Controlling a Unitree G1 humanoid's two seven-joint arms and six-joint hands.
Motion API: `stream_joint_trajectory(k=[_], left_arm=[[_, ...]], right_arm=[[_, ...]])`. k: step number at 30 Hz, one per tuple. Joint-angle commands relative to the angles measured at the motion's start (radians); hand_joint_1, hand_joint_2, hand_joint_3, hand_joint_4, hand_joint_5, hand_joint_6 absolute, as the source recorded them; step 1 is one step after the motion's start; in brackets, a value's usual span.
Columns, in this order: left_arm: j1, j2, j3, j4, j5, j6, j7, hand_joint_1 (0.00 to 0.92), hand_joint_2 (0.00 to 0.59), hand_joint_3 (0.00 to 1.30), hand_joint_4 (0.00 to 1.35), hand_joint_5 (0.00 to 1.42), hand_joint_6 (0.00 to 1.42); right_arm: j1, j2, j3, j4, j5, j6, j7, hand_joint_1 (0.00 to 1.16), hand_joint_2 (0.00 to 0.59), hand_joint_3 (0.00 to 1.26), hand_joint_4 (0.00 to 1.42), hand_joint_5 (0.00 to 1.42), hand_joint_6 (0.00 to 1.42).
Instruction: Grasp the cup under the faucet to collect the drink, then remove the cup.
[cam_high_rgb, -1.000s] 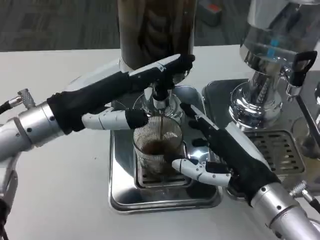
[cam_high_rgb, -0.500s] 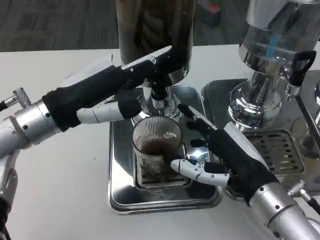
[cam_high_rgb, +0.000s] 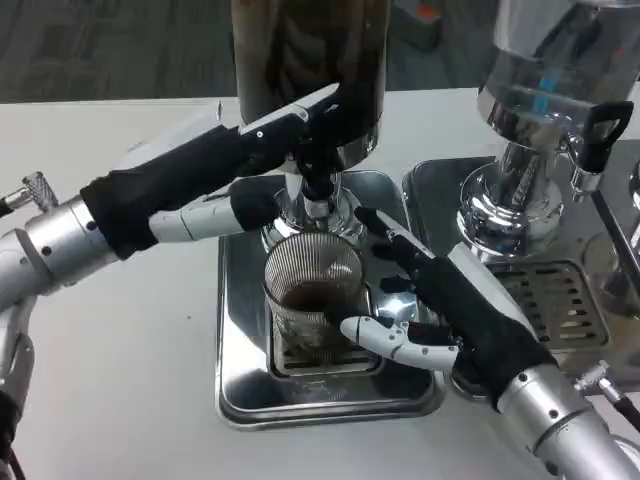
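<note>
A ribbed glass cup (cam_high_rgb: 312, 285) stands on the steel drip tray (cam_high_rgb: 238, 340) directly under the black faucet (cam_high_rgb: 317, 188) of a dark drink dispenser (cam_high_rgb: 300, 50). A little dark drink lies in its bottom. My right hand (cam_high_rgb: 455, 310) wraps the cup from the right. Its thumb (cam_high_rgb: 385, 338) lies against the cup's lower front, and its fingers (cam_high_rgb: 385, 235) reach behind the cup. My left hand (cam_high_rgb: 230, 165) is up at the faucet, with straight fingers laid along the dispenser's base above the tap lever and the thumb below. It holds nothing that I can make out.
A second dispenser (cam_high_rgb: 545, 100) with a clear tank and black tap handle (cam_high_rgb: 600, 130) stands at the right over its own grated tray (cam_high_rgb: 555, 300), close behind my right forearm. Bare white table (cam_high_rgb: 110, 350) lies to the left.
My left hand has lifted a little and drawn back to the left along the dispenser. The right hand and the cup have stayed in place.
</note>
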Motion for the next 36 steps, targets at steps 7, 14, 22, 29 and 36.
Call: stream_joint_trajectory(k=[7, 14, 22, 29, 36], left_arm=[[-0.001, 0.013, 0.050, -0.057, -0.022, 0.033, -0.026, 0.000, 0.073, 0.04, 0.00, 0.04, 0.22], [0.015, 0.015, 0.080, -0.129, -0.048, 0.061, -0.041, 0.000, 0.079, 0.05, 0.00, 0.04, 0.22], [0.055, 0.015, 0.108, -0.250, -0.115, 0.119, -0.048, 0.000, 0.096, 0.18, 0.08, 0.12, 0.29], [0.131, -0.021, 0.194, -0.370, -0.245, 0.226, -0.004, 0.000, 0.116, 0.42, 0.39, 0.41, 0.60], [0.188, -0.044, 0.288, -0.489, -0.314, 0.276, 0.058, 0.000, 0.122, 0.46, 0.40, 0.39, 0.48]], right_arm=[[0.009, 0.006, -0.005, 0.010, 0.010, -0.013, -0.013, 0.66, 0.257, 0.06, 0.03, 0.07, 0.22], [0.005, 0.011, -0.003, 0.015, 0.009, -0.014, -0.013, 0.66, 0.261, 0.07, 0.03, 0.08, 0.22], [0.007, 0.013, -0.005, 0.014, 0.010, -0.013, -0.014, 0.64, 0.258, 0.07, 0.03, 0.09, 0.22], [0.007, 0.017, -0.006, 0.016, 0.010, -0.014, -0.017, 0.62, 0.251, 0.07, 0.04, 0.09, 0.23], [0.002, 0.017, -0.006, 0.022, 0.016, -0.016, -0.009, 0.61, 0.231, 0.09, 0.04, 0.09, 0.23]])
